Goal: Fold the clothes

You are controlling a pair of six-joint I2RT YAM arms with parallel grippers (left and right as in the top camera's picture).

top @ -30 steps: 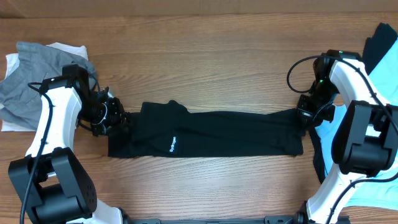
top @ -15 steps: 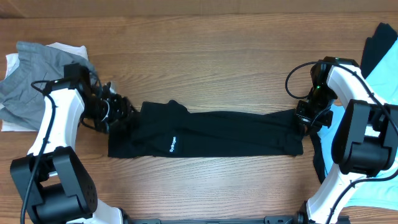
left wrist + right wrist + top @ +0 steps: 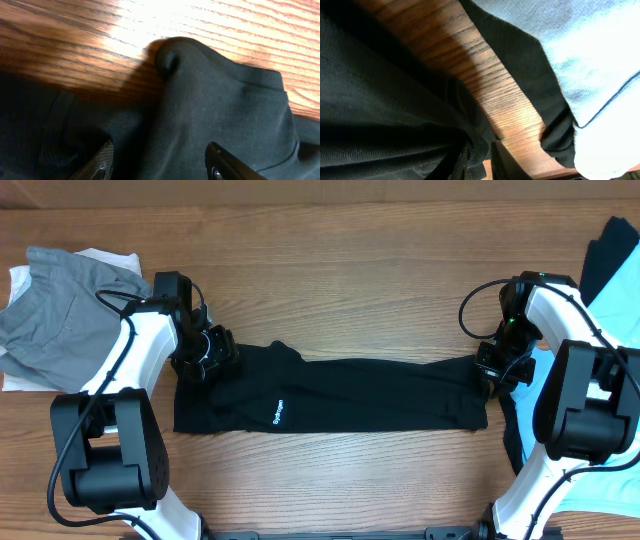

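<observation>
Since a second ago the left gripper [image 3: 205, 352] has swung in from off the cloth at 9 o'clock of the shirt and now sits over its corner at about 10 o'clock. The right gripper [image 3: 493, 372] and the garment have barely shifted.

We see the black T-shirt [image 3: 350, 392] lying as a long narrow band across the middle of the table [image 3: 350, 270], running from 9 to 3 o'clock. In the left wrist view the fingers [image 3: 102, 159] stand well apart over a raised hump of black cloth, with nothing clamped. At the 3 o'clock end the right gripper's fingers sit close together with a ridge of black fabric between them. As far as that dark close-up lets us judge, they are part open around the shirt's edge, not yet pinching it.

We think the main risk is at the left end. If the jaws close on only the top layer of the hump, the band could peel open when lifted and undo the fold. If one end rises before the other, we would expect the strip to twist or slide along the wood. On the right, a dark garment [image 3: 598, 260] and a light blue garment [image 3: 620, 290] lie just beside the shirt's edge, toward 3 o'clock. A slightly wide grip there could drag a neighbour along. The grey garment [image 3: 55, 330] at 10 o'clock of the table lies apart from the left gripper and looks less likely to snag.

The only writing is a small white logo [image 3: 279, 413] running along the shirt left of centre. It is too small for us to read.
</observation>
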